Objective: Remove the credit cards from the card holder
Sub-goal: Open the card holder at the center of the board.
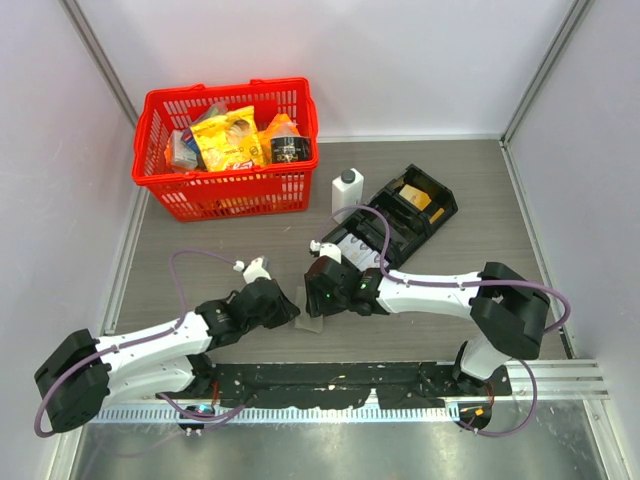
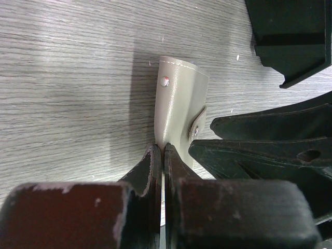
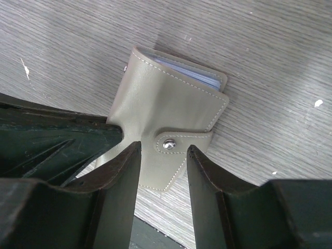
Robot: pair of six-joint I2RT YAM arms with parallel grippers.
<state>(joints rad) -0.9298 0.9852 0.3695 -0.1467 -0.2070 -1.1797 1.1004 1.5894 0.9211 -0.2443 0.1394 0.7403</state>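
Small grey-tan card holder (image 1: 312,322) on the wood-grain table (image 1: 200,230), folded shut with its snap fastened, lying between the two arm tips near the middle of the front edge. Well apart from the red basket (image 1: 227,145) and black tray (image 1: 400,215) at the back.

Left gripper (image 2: 162,150) pressed fully together at the holder's near-left edge, seemingly pinching the thin cover there; hard to confirm from the wrist view.

Right gripper (image 3: 163,147) roughly half open, gripping nothing, poised at the opposite side with one finger either side of the snap tab (image 3: 181,141).

Long axis of the holder pointing away from the right fingers, with clear card sleeves (image 3: 194,75) peeping out at the far end. Tab lying across that axis, directly between the right jaws, so closest to the right arm. Probably next: closing on the tab and tugging it open against the left arm's hold
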